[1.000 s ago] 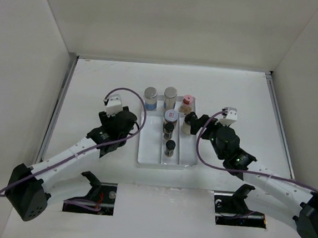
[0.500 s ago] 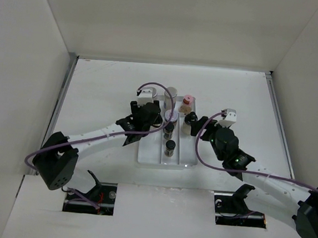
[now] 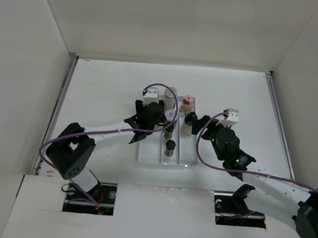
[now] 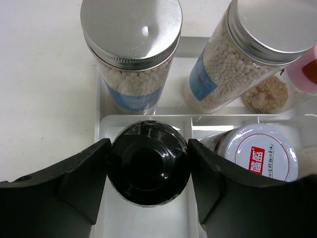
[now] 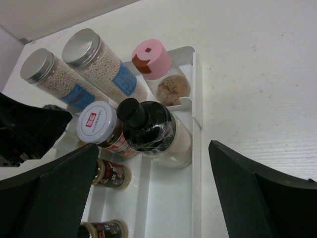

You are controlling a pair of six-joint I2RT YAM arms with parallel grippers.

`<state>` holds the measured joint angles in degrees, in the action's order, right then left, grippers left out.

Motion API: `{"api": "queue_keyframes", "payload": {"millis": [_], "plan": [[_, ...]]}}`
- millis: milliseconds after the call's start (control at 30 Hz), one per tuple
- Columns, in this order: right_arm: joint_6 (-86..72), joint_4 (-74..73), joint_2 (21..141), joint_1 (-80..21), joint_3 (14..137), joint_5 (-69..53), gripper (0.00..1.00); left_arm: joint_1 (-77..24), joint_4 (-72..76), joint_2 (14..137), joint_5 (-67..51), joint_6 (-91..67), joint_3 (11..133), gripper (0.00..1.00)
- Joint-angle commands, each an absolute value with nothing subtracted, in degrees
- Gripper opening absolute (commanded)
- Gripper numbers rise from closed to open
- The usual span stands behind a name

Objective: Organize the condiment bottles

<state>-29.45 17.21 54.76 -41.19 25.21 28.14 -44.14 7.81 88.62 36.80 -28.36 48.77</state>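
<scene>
The white-capped jar [image 4: 260, 154] has red Chinese characters in a red frame on its lid; the blue labels [image 4: 132, 98] are unreadable.

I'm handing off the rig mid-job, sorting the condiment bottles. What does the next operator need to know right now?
Left gripper: jaws opening around the black-capped bottle, at the tray's left compartment, not fully released.
Right gripper: jaws open, straddling the dark-topped bottle in the right compartment, no grip.
Far end: two silver-capped jars, pink-capped jar. Middle: white-capped jar, two small dark jars.
Done: seven sit in the tray.
To do: finish releasing the black-capped bottle; probably check the right one's placement.
</scene>
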Motion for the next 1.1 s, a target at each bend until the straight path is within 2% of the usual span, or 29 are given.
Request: {"api": "queue_keyframes", "payload": {"millis": [0, 67, 100, 500, 667, 800, 933, 1067], "plan": [[-29.8, 19.95, 52.82, -40.74, 24.52, 31.11, 1.0, -44.43, 10.98, 88.77, 37.53, -27.6, 48.78, 0.68], [-29.62, 19.69, 52.04, -40.65, 24.43, 32.43, 1.0, -44.78, 11.77, 87.63, 37.79, -27.42, 48.34, 0.82], [-29.62, 19.43, 51.68, -40.56, 24.43, 32.87, 1.0, -44.95, 11.95, 86.76, 38.05, -27.25, 48.08, 1.0], [-29.97, 15.12, 48.17, -36.96, 28.65, 33.49, 1.0, -47.51, 17.66, 65.67, 42.45, -24.52, 41.23, 1.0], [-33.22, 14.76, 46.06, -35.9, 31.38, 34.36, 1.0, -42.42, 18.11, 54.6, 43.76, -29.78, 33.33, 1.0], [-33.66, 17.05, 46.93, -31.08, 31.12, 36.65, 1.0, -35.74, 12.06, 49.58, 43.86, -38.12, 28.48, 1.0], [-35.68, 18.63, 50.62, -25.45, 28.57, 36.47, 1.0, -29.32, 6.95, 46.94, 37.72, -44.37, 24.18, 1.0], [-35.86, 21.44, 51.77, -21.58, 24.88, 35.6, 1.0, -28.08, 5.02, 45.27, 34.19, -45.44, 21.71, 1.0]]}}
